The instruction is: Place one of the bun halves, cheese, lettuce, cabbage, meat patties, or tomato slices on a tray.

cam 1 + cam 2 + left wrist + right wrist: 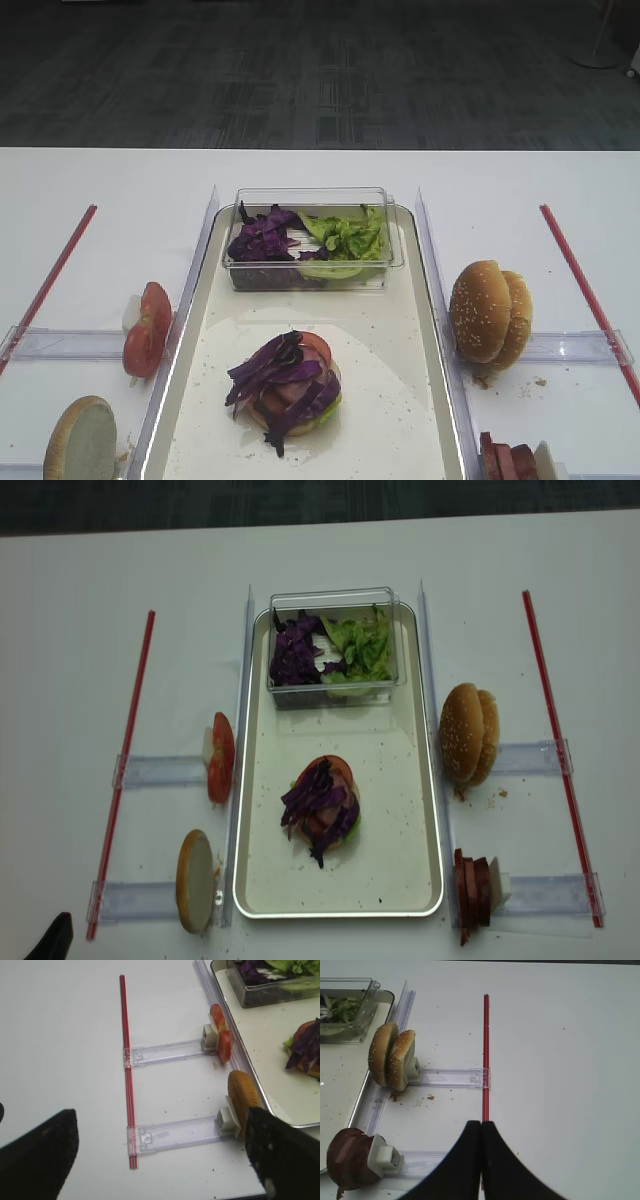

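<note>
On the tray (pixel 420 330) (pixel 420 780) sits a stack topped with purple cabbage (pixel 285 385) (pixel 320 805) (pixel 306 1047), a red slice and green lettuce edge showing beneath. Tomato slices (pixel 147 330) (pixel 222 1035) and one bun half (pixel 80 438) (pixel 242 1097) stand in holders left of the tray. Two bun halves (pixel 490 312) (pixel 392 1060) and meat patties (pixel 505 460) (pixel 347 1165) stand to its right. Cheese is out of view. My left gripper (pixel 160 1130) (pixel 50 942) hangs open and empty over the near left holder. My right gripper (pixel 481 1122) is shut, empty, above a red strip (pixel 485 1050).
A clear plastic box (pixel 310 240) (pixel 335 645) at the tray's far end holds more cabbage and lettuce (pixel 345 235). Red strips (pixel 50 275) (pixel 126 1060) and clear rail holders (pixel 170 1132) (pixel 450 1077) flank the tray on the white table. Crumbs lie near the right buns.
</note>
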You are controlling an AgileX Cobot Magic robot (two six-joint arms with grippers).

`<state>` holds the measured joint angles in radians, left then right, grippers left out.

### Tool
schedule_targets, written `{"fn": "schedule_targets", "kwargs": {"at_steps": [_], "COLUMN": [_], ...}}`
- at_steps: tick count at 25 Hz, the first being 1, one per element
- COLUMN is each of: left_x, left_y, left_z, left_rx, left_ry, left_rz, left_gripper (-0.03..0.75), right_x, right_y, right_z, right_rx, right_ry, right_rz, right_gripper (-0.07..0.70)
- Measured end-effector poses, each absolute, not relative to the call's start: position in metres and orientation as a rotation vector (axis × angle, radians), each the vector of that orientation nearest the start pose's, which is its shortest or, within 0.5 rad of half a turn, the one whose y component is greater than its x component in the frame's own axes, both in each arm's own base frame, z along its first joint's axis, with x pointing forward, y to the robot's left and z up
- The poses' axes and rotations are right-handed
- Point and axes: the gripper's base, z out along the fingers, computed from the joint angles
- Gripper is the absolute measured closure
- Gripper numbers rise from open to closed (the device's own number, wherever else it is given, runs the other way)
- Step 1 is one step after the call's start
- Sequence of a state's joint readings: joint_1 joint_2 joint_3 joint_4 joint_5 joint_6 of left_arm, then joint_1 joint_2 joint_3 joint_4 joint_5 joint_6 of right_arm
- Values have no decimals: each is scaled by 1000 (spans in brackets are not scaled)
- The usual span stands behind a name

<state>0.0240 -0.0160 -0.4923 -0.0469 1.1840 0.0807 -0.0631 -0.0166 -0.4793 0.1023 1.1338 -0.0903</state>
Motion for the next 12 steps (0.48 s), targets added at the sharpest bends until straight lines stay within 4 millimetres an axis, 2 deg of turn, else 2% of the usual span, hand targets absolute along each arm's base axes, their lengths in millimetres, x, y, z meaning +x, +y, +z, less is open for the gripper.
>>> {"fn": "schedule_targets", "kwargs": {"at_steps": [12], "left_x": [-12], "left_y": [-4], "left_z": [265], "left_rx": [67], "left_ry": [2157], "left_rz": [3], "left_gripper": [97], "right_x": [-8], "right_y": [9], "right_z": [266], "right_rx": [-36], "right_ry": [2117], "right_rz": [34], "right_gripper": [595]}}
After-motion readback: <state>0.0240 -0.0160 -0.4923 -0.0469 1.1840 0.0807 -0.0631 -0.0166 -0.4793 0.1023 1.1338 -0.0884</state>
